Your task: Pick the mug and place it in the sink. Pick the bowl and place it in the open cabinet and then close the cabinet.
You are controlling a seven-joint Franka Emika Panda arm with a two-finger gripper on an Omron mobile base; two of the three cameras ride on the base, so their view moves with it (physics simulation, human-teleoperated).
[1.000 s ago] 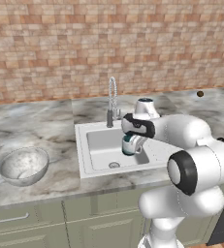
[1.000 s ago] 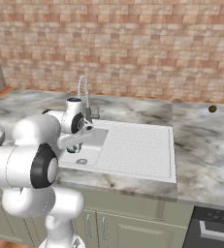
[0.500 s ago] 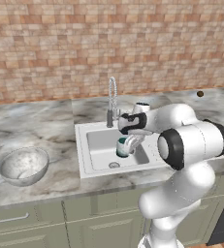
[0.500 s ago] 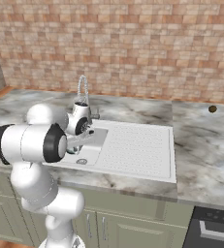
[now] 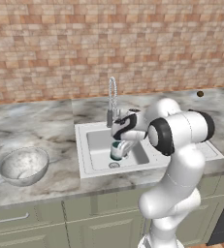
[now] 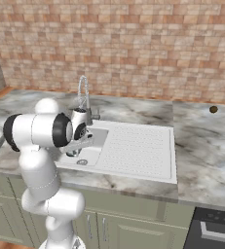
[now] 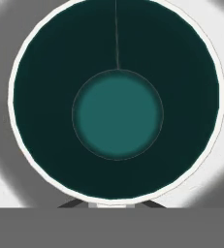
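My gripper is shut on the dark green mug with the white band and holds it low inside the basin of the light grey sink, just in front of the chrome spring faucet. In the right base view the mug hangs under the hand beside the ridged drainboard. The hand view looks straight down into the mug, its white rim ringing the teal bottom. The marbled bowl rests on the counter left of the sink. The tall-doored cabinet is out of view.
A small dark round object lies on the counter at the far right. Sage-green drawers and short doors run under the counter. A brick wall closes off the back.
The gripper has carried the mug a little to the left and lower into the basin. The arm's elbow has swung up and over. The bowl has stayed put.
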